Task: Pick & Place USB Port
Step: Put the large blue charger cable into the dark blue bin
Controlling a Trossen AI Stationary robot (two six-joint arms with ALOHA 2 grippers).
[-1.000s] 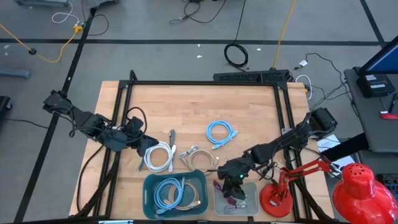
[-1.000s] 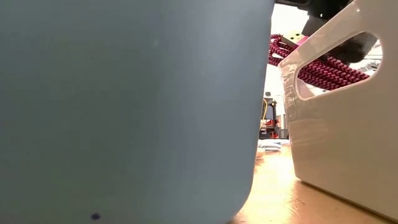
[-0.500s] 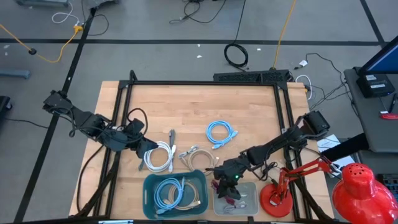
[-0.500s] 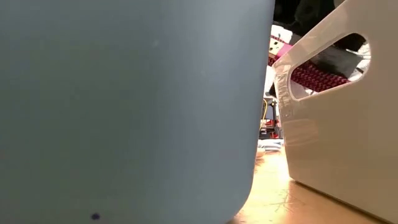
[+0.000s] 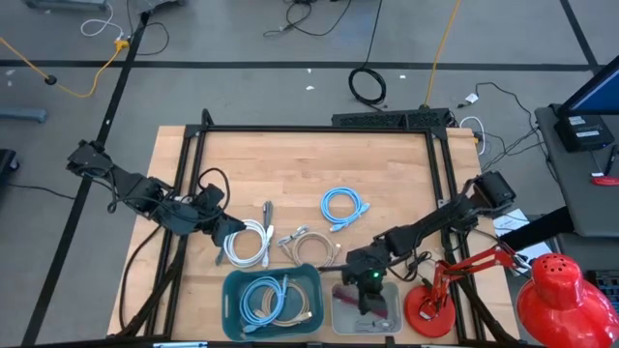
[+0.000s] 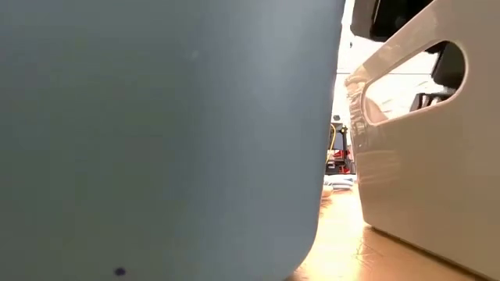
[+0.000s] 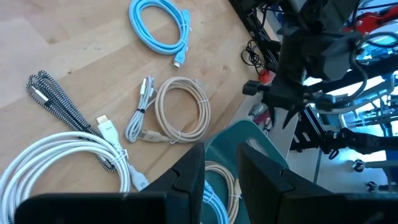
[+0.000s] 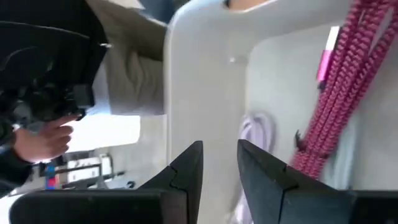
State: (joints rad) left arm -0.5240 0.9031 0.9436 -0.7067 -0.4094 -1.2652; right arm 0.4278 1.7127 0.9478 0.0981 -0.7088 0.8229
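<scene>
Inside pale grey plastic bin point(image 8: 205, 68) at six o'clock: braided magenta USB cable point(image 8: 339, 93), pink plug. Right tool point(image 8: 217, 163) fingers slightly apart, holding nothing; left tool point(image 7: 221, 171) likewise.

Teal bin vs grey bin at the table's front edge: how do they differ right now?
The teal bin is larger and holds coiled blue and beige cables; the grey bin is smaller and holds a magenta braided cable. The right gripper hangs over the grey bin; nothing hangs over the teal bin. Both sit side by side at the front edge.
</scene>
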